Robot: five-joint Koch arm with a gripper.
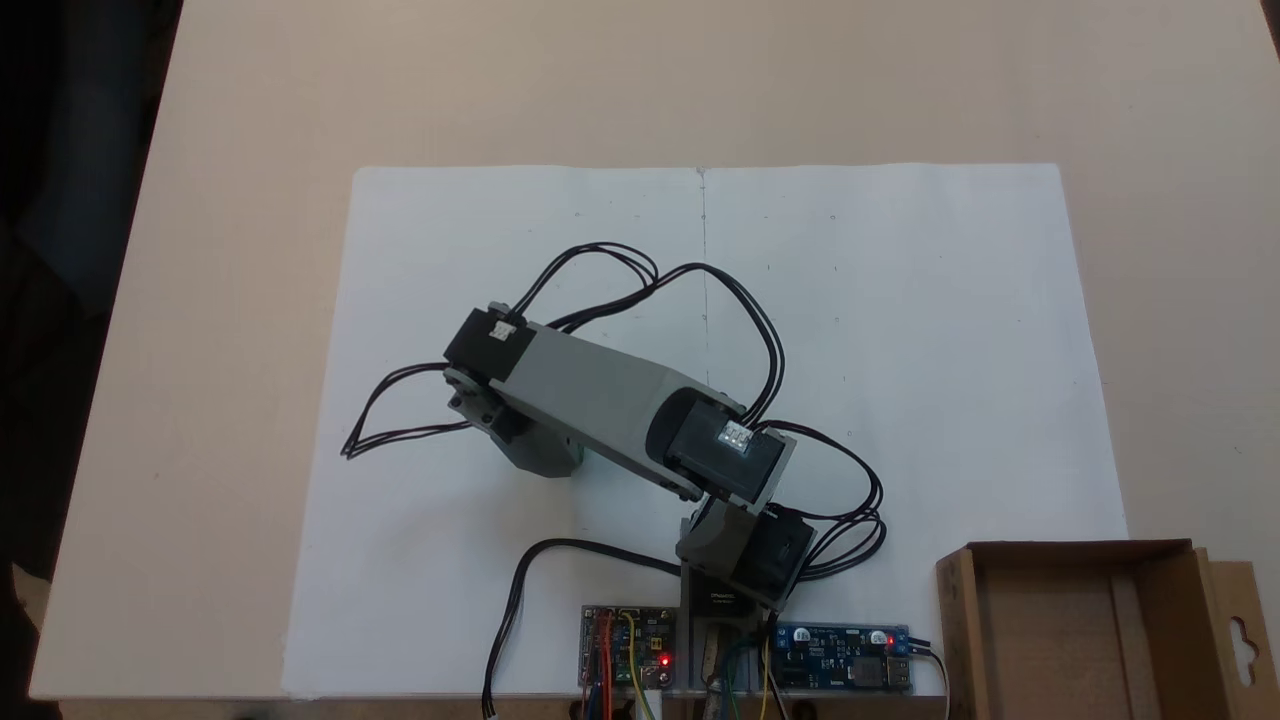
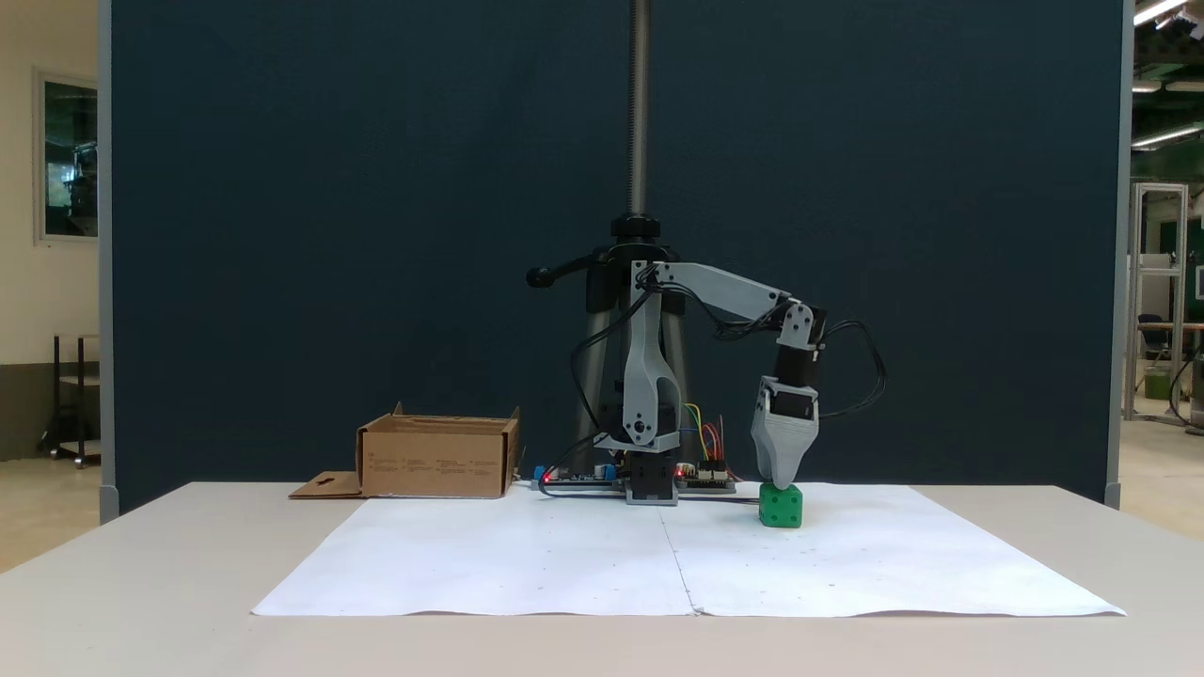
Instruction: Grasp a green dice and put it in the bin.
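In the fixed view from above, the arm (image 1: 600,400) is reaching left over the white paper (image 1: 900,350), hiding whatever sits under its tip. The bin (image 1: 1085,640) is sitting at the near right corner, apparently empty.

In the low fixed view, the gripper (image 2: 783,480) is pointing down onto the green dice (image 2: 782,506) resting on the paper; jaw state can't be told. The dice is looking rigid, light, prob. smooth plastic, so flat opp. faces are giving the best hold.
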